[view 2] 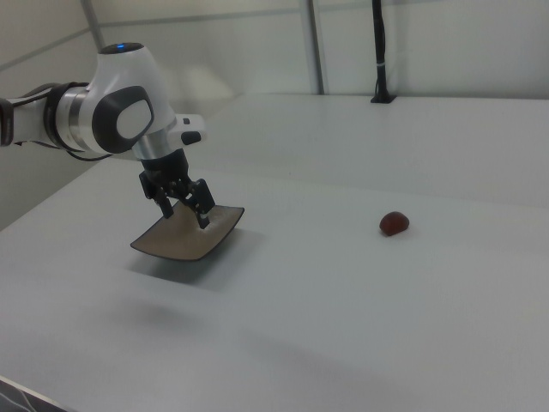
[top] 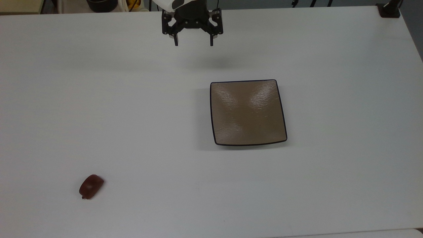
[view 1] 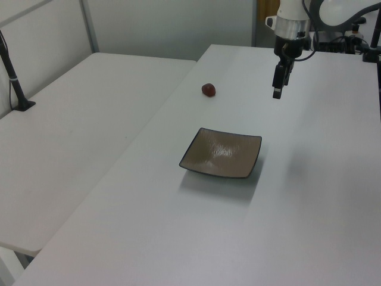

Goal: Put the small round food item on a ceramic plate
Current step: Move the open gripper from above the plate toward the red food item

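The black two-finger gripper [top: 194, 42] hangs wide apart and empty above the white table [top: 132, 115], its arm cut off by the top view's upper edge. The square tan-brown ceramic plate [top: 248, 112] lies near; in the right view the gripper overlaps its far edge. The small reddish-brown round food item [top: 91, 186] rests well apart on the table, toward the top view's lower left.

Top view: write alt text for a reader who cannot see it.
A small reddish-brown food item lies at the white table's lower left, far from an empty square tan plate right of centre. The robot's open tool hovers at the top edge.
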### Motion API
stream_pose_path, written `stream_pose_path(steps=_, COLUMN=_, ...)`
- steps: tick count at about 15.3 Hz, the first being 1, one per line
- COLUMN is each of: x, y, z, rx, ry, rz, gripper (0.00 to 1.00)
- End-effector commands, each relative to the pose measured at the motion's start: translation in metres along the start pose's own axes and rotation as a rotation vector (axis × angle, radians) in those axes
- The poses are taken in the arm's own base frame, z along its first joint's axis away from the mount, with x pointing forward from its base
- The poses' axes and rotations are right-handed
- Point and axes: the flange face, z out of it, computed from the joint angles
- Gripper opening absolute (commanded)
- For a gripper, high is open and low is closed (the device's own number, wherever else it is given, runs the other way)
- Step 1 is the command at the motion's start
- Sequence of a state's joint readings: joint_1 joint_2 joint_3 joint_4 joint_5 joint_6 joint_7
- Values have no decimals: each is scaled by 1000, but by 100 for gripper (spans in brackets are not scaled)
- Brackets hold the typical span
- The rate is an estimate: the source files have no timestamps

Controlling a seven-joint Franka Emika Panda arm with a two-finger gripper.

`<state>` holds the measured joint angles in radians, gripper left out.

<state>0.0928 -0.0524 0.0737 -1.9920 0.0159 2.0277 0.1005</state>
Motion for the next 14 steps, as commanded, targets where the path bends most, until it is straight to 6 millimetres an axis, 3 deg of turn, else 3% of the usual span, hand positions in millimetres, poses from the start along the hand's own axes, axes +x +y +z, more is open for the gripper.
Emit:
stream_pose_path(steps=1, x=7, y=-4, z=0, rx=19, ry=9, rz=32, gripper=100)
stream_pose_path(steps=9, x=9, y=-3, z=-1, rx=20, ry=17, rz=33, gripper=100)
stream_pose_path(steps=14, x=22, y=-3, z=-1, rx=31, ry=102, rz=40, gripper=100)
